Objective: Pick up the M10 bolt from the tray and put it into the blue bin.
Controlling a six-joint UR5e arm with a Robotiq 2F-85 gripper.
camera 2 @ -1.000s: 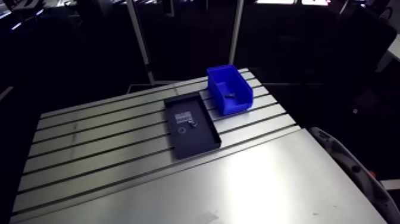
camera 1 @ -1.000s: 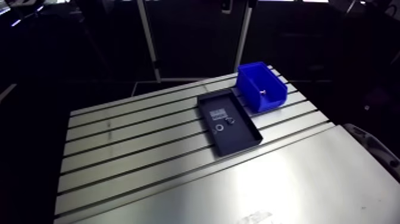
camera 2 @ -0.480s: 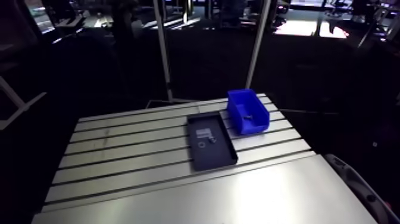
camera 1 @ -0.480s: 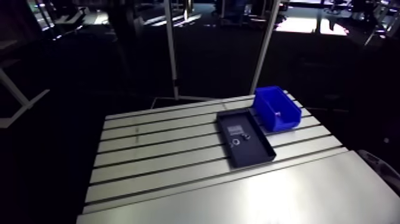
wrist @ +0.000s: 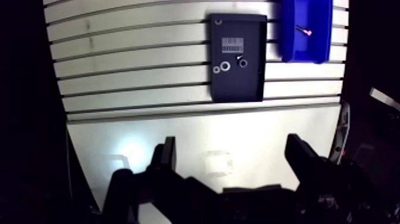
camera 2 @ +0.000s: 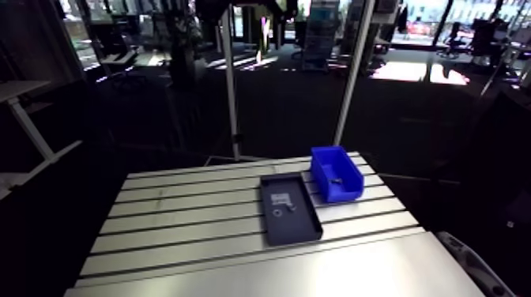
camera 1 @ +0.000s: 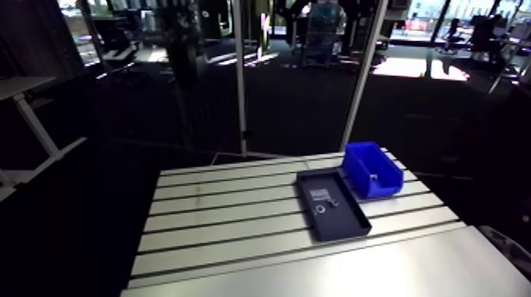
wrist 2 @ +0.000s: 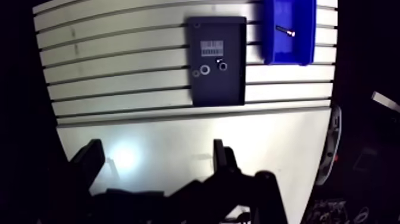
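Holds the claw point(wrist: 233, 154) spread wide, nothing between its fingers point(wrist: 167, 156), well above the bench point(wrist: 131, 71). Finds the M10 bolt point(wrist: 306, 30) lying inside the blue bin point(wrist: 309, 52), far ahead of the claw and off to one side. Finds the black tray point(wrist: 238, 88) just beside the bin, straight ahead of the claw, carrying a label point(wrist: 233, 43), two pale rings point(wrist: 225, 67) and a small dark piece point(wrist: 241, 61).

Hovering high and facing straight down, with gripper point(wrist: 231, 149) empty and both dark fingers point(wrist: 168, 158) spread wide apart.
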